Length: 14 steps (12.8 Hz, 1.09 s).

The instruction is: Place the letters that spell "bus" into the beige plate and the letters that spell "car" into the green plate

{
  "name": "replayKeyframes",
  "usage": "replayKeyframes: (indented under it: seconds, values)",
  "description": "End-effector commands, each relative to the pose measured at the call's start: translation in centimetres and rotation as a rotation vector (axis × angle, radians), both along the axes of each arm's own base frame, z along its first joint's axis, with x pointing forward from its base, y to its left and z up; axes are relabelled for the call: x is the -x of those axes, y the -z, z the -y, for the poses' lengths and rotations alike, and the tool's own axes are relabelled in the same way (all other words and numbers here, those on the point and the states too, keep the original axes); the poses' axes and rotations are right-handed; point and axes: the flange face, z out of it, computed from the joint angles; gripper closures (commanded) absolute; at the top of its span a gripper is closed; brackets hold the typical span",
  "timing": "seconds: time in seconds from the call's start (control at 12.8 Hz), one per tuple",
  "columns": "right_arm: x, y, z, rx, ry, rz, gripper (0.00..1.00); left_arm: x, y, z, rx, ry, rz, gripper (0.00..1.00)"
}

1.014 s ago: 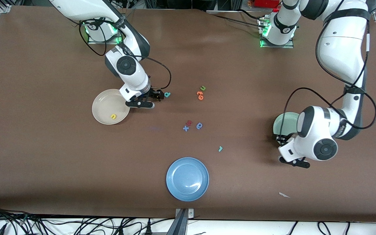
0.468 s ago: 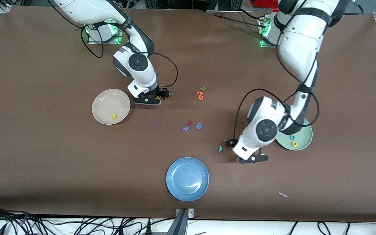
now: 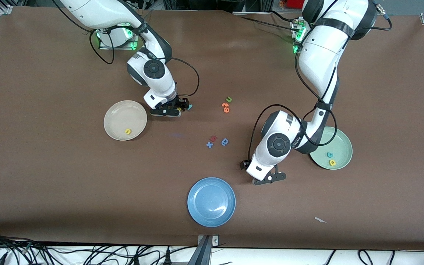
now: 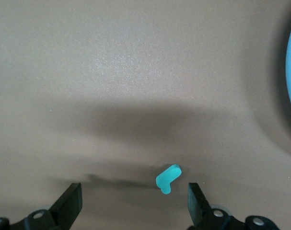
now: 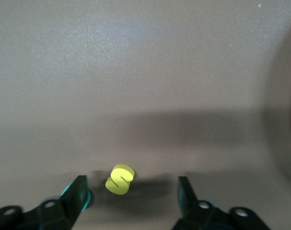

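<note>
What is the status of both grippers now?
Left gripper open around teal "r". Right gripper open around yellow "s", beside beige plate. A teal letter lies right at one finger of the right gripper.

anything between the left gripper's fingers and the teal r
No. In the left wrist view the teal r lies on bare table between the open fingers of the left gripper, nearer one of them, touching neither.

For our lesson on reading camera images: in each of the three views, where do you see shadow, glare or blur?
Front view: white glare on the blue plate, green glow at both arm bases. Left wrist view: a broad soft shadow on the table above the teal r, which is sharp between the open left gripper. Right wrist view: the yellow s is slightly soft, its shadow beside it, and the open right gripper is blurred.
</note>
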Motion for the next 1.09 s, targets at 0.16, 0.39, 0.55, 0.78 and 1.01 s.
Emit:
replayKeyframes:
  seconds: [0.16, 0.39, 0.55, 0.78, 1.01]
  values:
    - [0.4, 0.8, -0.1, -0.015, -0.006, 0.016, 0.19, -0.8, 0.8, 1.6, 0.015, -0.074, 0.026, 0.1]
    - [0.5, 1.3, -0.3, -0.021, -0.023, 0.021, 0.19, -0.7, 1.4, 1.6, 0.011, -0.076, 0.021, 0.18]
    - [0.5, 1.6, -0.1, -0.016, -0.038, 0.026, 0.36, -0.6, 1.4, 1.7, 0.011, -0.079, 0.021, 0.31]
    - [0.2, 1.8, 0.3, -0.005, -0.048, 0.035, 0.58, -0.6, 1.4, 1.8, 0.012, -0.091, 0.019, 0.48]
    - [0.2, 1.9, 0.4, 0.002, -0.066, 0.041, 0.66, -0.6, 1.4, 1.7, 0.01, -0.095, 0.019, 0.58]
